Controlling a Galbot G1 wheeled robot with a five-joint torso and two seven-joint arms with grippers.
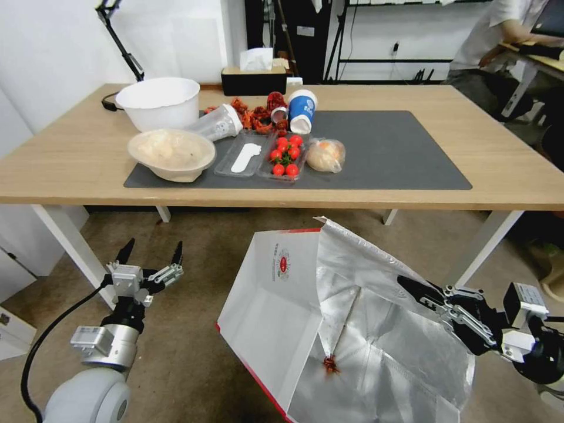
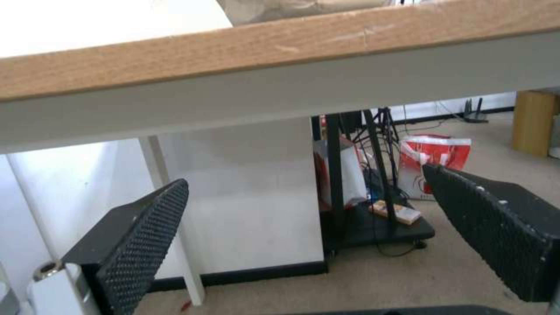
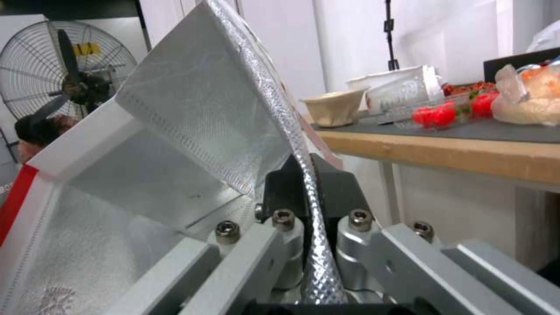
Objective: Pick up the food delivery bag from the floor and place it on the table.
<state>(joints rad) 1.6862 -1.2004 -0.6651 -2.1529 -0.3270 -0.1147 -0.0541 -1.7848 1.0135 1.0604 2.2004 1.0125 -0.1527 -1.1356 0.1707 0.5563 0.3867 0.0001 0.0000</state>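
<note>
From the head camera I see my right gripper [image 1: 411,285] pinching the foil rim of the food delivery bag [image 1: 276,305], tilted open below the table [image 1: 517,176] edge. My left gripper [image 1: 151,254] hangs spread wide and empty. On the left wrist camera, its pads [image 2: 140,245] gape under the tabletop. On the right wrist camera, the fingers clamp the foil edge.

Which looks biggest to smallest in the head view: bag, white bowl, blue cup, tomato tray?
1. Bag, held by the right claw, though it is nearest the camera.
2. White bowl.
3. Tomato tray.
4. Blue cup.
</note>
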